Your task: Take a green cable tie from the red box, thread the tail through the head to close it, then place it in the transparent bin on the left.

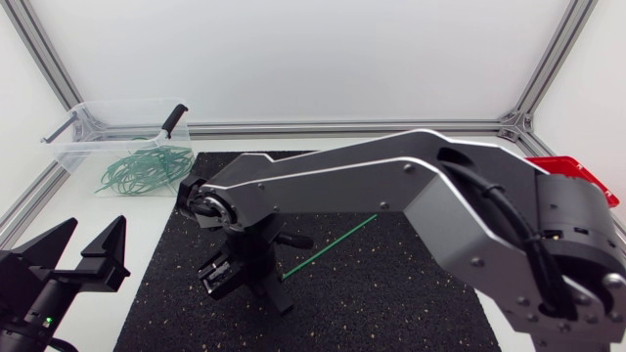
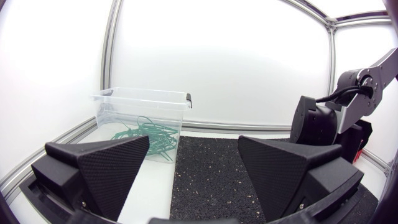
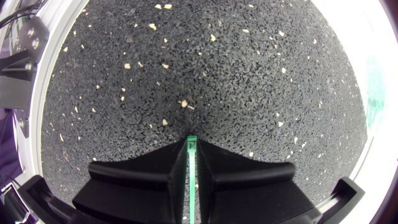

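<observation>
Cable tie [image 1: 333,244] — clamped in the right gripper [image 3: 191,149] above the mat [image 1: 411,303]; left gripper [image 1: 95,230] spread wide — so thin a hold could let it swivel.

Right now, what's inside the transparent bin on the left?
The transparent bin holds a tangled pile of looped green cable ties. They overlap, so any lying underneath are covered and their number cannot be told.
</observation>
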